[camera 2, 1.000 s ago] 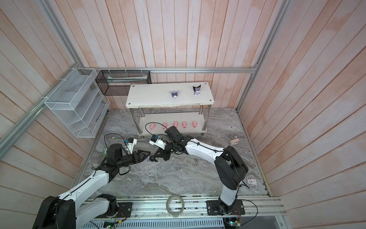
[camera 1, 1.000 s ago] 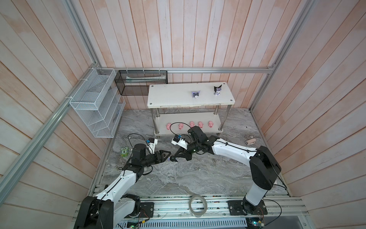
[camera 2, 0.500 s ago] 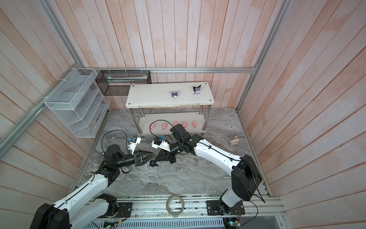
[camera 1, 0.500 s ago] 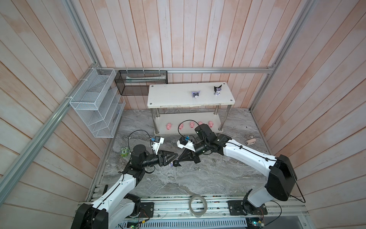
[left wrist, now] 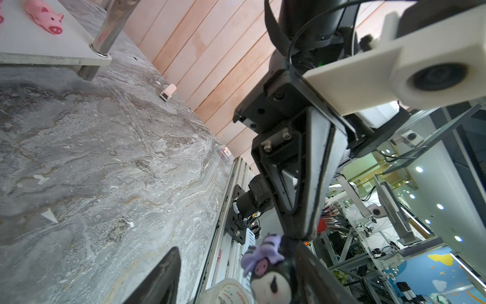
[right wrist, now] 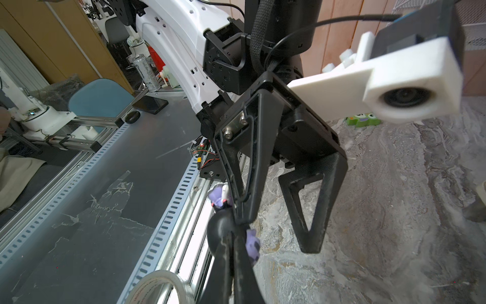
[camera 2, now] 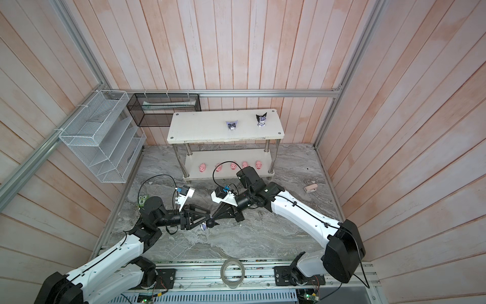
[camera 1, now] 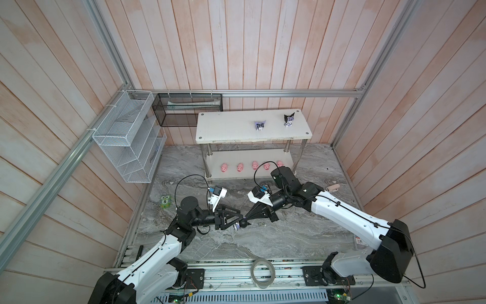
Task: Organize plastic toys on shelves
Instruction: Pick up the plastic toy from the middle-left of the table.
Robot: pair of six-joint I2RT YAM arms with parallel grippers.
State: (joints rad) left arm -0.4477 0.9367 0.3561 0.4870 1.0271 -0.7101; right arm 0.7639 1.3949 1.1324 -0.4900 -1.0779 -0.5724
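Pigs [camera 1: 239, 167] on lower board of shelves [camera 1: 223, 129].

One white shelf [camera 1: 215, 136] has two boards and four metal legs [camera 1: 300, 155]. Five pink pigs [camera 2: 202, 168] [camera 2: 218, 167] [camera 2: 233, 166] [camera 2: 245, 164] [camera 2: 258, 165] stand in a row on the shelf's lower board. There are three black-and-purple figurines [camera 2: 232, 125] [camera 2: 261, 121]: two on the shelf's top board, and one figurine [left wrist: 268, 276] out in front of the shelf. One green toy [camera 1: 165, 202] marked 5 lies in front of the shelf. One white wire rack [camera 1: 126, 142] and one black mesh basket [camera 1: 184, 110] hang beside the shelf. Two robot arms [camera 1: 157, 252] [camera 1: 342, 215] and one tape roll [camera 1: 262, 271] are farther out in front. One small pink piece [camera 1: 332, 187] lies near the shelf.
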